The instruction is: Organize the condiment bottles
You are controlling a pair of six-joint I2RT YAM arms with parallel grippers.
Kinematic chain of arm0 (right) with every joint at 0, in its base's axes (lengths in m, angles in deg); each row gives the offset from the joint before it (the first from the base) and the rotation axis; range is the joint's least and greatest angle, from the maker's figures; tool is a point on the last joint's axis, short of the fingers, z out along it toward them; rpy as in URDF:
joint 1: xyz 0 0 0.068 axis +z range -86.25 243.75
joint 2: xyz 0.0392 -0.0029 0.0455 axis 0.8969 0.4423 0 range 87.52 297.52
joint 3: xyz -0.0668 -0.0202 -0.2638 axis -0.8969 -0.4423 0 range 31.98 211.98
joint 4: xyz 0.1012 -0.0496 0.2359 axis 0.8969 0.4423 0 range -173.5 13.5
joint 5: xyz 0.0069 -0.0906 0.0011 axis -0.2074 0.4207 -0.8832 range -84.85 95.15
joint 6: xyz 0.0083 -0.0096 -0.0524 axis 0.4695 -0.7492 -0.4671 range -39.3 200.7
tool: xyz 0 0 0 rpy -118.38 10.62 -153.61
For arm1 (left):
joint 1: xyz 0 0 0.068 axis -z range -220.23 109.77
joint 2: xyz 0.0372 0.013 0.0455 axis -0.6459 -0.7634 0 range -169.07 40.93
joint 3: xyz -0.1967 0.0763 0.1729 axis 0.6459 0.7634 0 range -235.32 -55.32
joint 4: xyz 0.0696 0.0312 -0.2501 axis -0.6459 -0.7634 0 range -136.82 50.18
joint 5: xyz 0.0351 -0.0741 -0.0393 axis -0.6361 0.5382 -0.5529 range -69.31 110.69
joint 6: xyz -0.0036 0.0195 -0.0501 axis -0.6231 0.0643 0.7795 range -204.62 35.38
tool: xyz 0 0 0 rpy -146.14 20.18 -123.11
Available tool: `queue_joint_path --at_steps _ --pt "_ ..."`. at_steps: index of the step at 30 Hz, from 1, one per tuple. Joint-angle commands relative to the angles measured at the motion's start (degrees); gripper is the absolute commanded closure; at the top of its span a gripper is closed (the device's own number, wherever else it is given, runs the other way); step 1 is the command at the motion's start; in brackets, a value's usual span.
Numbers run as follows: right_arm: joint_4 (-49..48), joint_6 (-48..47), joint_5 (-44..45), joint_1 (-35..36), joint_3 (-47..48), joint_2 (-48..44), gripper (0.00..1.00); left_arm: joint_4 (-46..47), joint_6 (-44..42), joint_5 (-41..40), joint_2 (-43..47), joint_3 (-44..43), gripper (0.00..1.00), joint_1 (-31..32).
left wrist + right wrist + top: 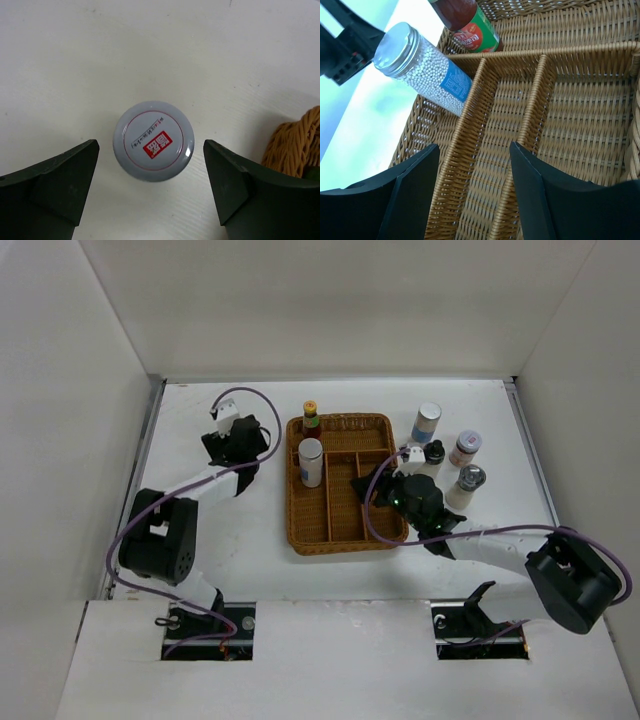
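A white-lidded jar point(153, 140) with a red label on its lid stands on the table left of the wicker tray point(343, 533). My left gripper point(150, 146) is open straight above it, one finger on each side and neither touching. In the top view the left gripper point(235, 443) hides this jar. A red-sauce bottle point(311, 416) and a silver-lidded jar of white beads point(311, 461) stand in the tray's left part. My right gripper point(474, 146) hovers open and empty over the tray's dividers, with the bead jar point(425, 70) and sauce bottle point(472, 25) ahead.
Right of the tray stand a blue-labelled cylinder point(426, 423), a black-capped shaker point(433, 454), a spice jar point(465, 448) and a chrome-topped shaker point(467, 485). The tray's rim point(297, 145) lies close to my left gripper's right finger. White walls enclose the table.
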Motion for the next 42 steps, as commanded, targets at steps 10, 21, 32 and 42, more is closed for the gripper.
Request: queue_joint_path --at_steps 10,21,32,42 --pt "-2.0 -0.4 0.5 0.4 0.6 0.2 0.35 6.4 -1.8 0.9 2.4 1.9 0.69 -0.9" --pt "-2.9 -0.3 0.8 0.4 0.9 1.5 0.35 -5.6 -4.4 -2.9 37.3 8.4 0.71 17.7" --pt "-5.3 -1.8 3.2 0.4 -2.2 -5.4 0.68 2.3 -7.4 -0.4 29.1 8.4 0.71 33.9" --pt "-4.7 -2.7 10.0 0.4 -4.4 -13.7 0.5 12.0 -8.9 -0.3 17.5 13.1 0.71 34.5"
